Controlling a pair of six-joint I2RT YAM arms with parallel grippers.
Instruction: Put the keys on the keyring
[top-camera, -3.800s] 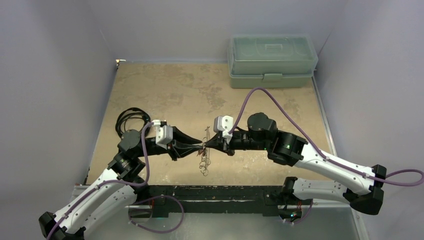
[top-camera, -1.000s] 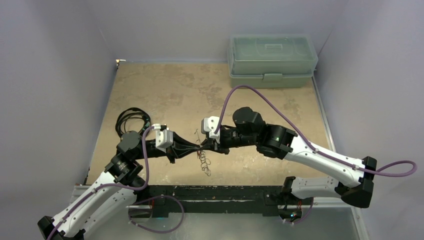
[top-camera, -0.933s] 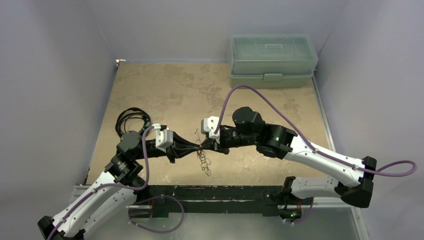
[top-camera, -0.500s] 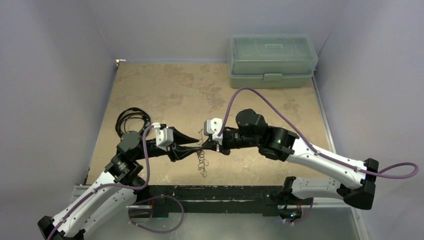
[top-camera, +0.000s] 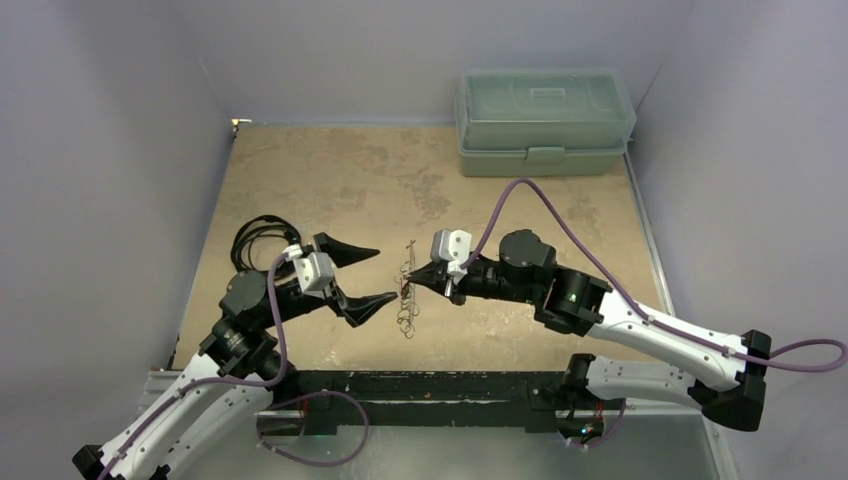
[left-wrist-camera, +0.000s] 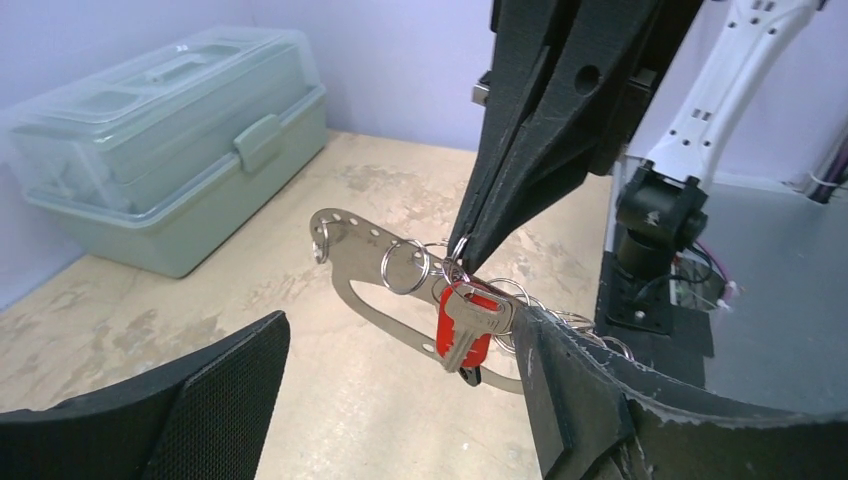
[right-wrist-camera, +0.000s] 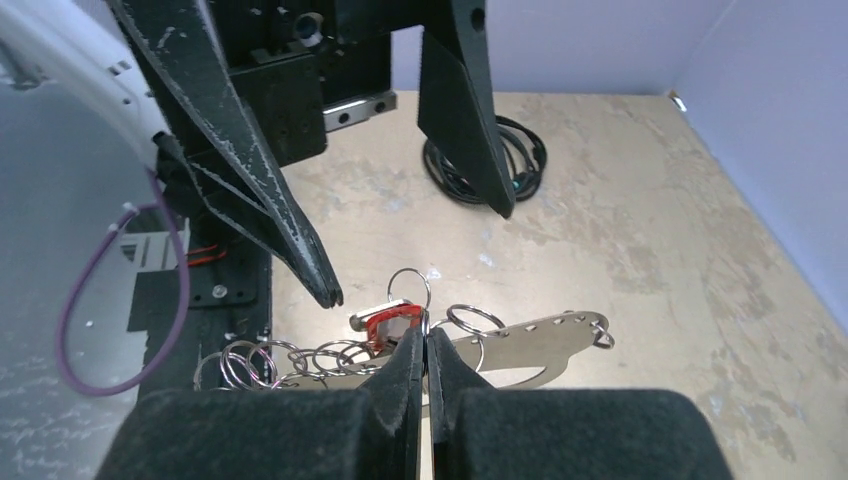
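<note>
- Keyring (left-wrist-camera: 352, 262), a flat pale-silver oval loop carrying a bunch of thin wire rings, sits between the two tools over the near-middle of the tan table (top-camera: 330, 180). Its pinched end is raised. Whether the trailing rings rest on the table cannot be told.
- Tiny silver key with a bright red piece against it: it hangs just under the right tool's tip, against the flat loop. Its head appears to be threaded on one wire ring.
- Right tool (right-wrist-camera: 422, 342): fingers pressed together, pinching a wire ring right beside the key's head. It alone carries the bunch.
- Left tool (top-camera: 386, 274): this is the change. A second ago it was closed tip to tip with the right tool on the rings. Now its fingers are spread wide, it holds nothing, and it has drawn back towards its own side. Its nearer fingertip is just beside the trailing rings, and contact cannot be ruled out.
- Finding: the release reads as the threading step being finished or handed over. In my judgement the key is on the ring, but full seating through the coil is not confirmed.
- Farther back, the coiled black cable (top-camera: 262, 238) and the pale green lidded plastic box (top-camera: 545, 120) at the far edge are unchanged.
</note>
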